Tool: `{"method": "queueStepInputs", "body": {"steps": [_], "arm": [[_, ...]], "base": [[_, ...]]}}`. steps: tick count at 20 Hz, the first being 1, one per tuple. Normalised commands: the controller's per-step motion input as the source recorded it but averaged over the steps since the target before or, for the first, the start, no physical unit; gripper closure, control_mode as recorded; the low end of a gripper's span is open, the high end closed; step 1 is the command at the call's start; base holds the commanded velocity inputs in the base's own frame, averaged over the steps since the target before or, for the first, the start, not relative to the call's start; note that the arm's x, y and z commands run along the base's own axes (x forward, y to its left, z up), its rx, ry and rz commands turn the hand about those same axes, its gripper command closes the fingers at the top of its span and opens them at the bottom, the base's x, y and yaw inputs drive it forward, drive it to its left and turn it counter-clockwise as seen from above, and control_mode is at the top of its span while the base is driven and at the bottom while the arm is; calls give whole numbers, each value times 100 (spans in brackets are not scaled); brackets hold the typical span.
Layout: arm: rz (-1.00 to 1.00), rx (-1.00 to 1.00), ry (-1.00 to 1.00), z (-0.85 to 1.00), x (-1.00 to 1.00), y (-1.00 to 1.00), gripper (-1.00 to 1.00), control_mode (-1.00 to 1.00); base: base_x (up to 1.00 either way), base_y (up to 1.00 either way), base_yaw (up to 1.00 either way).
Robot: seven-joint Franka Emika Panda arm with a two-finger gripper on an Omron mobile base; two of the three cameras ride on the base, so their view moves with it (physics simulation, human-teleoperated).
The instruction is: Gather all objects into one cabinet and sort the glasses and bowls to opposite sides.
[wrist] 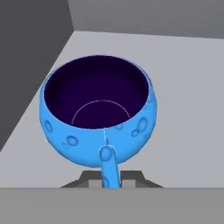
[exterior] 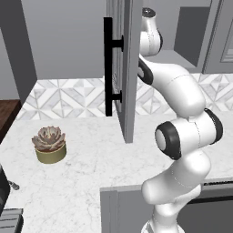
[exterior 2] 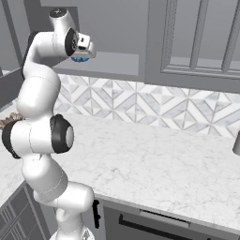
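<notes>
No brand, label or writing can be read on anything here. In the hand view a small glossy bright-blue bowl [wrist: 98,111] sits on the pale grey floor of an upper cabinet [wrist: 183,100], close to the corner where a darker side wall meets the back wall; its inside is very dark, its outside is dimpled, and a short blue stub on its near side runs down to the fingers [wrist: 110,180], which have closed in narrowly on that stub and grip the bowl there. The right base view shows the same meeting from the side: the white arm reaches up and to the far left, the fingers [exterior 2: 83,55] pushed into the open cabinet space, with a sliver of the blue bowl [exterior 2: 80,59] showing just beneath the hand. The left base view hides the bowl behind an open grey cabinet door [exterior: 124,68] with a black bar handle [exterior: 108,66], and the arm passes up behind that door's edge. That view also gives the potted succulent [exterior: 49,144] standing on the white marble bench [exterior: 86,173] at the near left, well apart from the arm. The patterned tile backsplash [exterior 2: 154,105] runs along the far wall above the bench in both base views.
</notes>
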Motion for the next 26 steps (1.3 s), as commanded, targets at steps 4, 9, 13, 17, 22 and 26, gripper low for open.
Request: {"method": "queueStepInputs", "body": {"steps": [4,9,13,17,22,26], "arm": [[0,0,3,0,-84,-7,100,-100],[0,0,6,0,-96,-13,100,-100],[-1,0,1,0,-100,-22,100,-100],[-3,0,0,0,-100,-26,100,-100],[-3,1,0,0,-100,-24,100,-100],[-2,4,-4,8,-100,-23,100,-100]], "base": [[0,0,0],[0,0,0],[0,0,0],[0,0,0],[0,0,0],[0,0,0]]}}
